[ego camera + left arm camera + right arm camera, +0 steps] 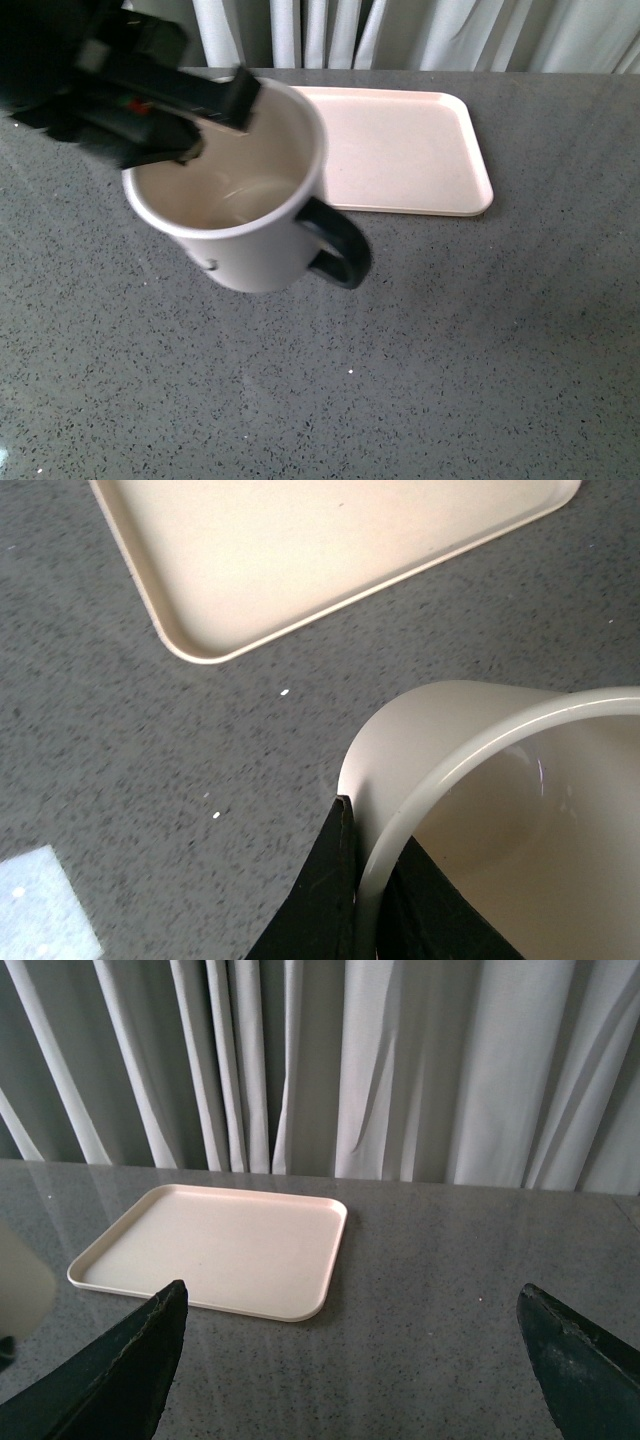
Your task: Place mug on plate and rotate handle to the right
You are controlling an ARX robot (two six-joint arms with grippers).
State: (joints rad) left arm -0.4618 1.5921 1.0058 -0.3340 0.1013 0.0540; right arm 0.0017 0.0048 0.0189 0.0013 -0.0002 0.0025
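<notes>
The cream-white mug [250, 215] is lifted above the grey table, tilted, its mouth facing the camera. Its black handle [340, 243] points to the right and towards the camera. My left gripper [215, 125] is shut on the mug's far rim, one finger inside and one outside; the left wrist view shows this grip [365, 880] on the mug [470, 770]. The pale pink plate [410, 150] lies flat behind and right of the mug, with nothing on it; it shows too in the left wrist view [300, 550] and the right wrist view [215, 1250]. My right gripper [350, 1360] is open above bare table. The smiley face is hidden.
The grey speckled table [450, 350] stretches around the plate. White curtains [400, 1060] hang behind the table's far edge. A pale patch [45, 905] lies on the table in the left wrist view.
</notes>
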